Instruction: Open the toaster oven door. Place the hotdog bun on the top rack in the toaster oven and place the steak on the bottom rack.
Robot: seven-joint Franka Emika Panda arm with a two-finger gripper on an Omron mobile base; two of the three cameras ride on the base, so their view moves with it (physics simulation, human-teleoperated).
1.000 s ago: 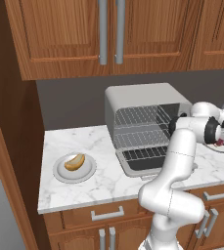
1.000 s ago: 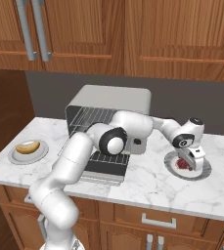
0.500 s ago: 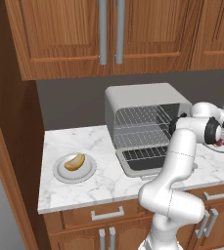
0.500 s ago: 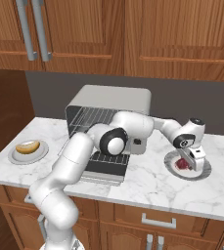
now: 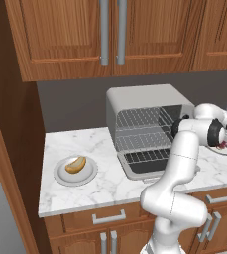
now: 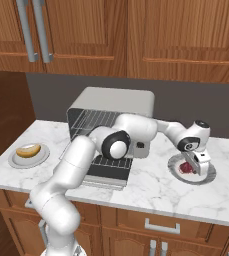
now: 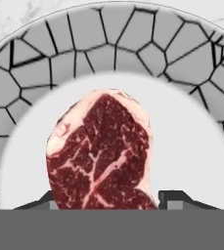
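— Hand view first: what is seen to have changed?
— The gripper [image 6: 196, 167] has been narrowed from wide around the steak [image 7: 100, 152] on its plate [image 7: 191, 141], right of the toaster oven [image 6: 113, 107]; a firm hold cannot be confirmed.
— And elsewhere?
— The door [image 6: 107, 172] is lowered; the bun [image 5: 76, 164] is left on the marble counter [image 5: 105, 183], far left, beneath wooden cabinets [image 5: 110, 34].

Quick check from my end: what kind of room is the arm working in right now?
A rendered home kitchen, by the look of it: wooden wall cabinets above a marble counter, a toaster oven with its door down, and plated food, a hotdog bun and a steak.
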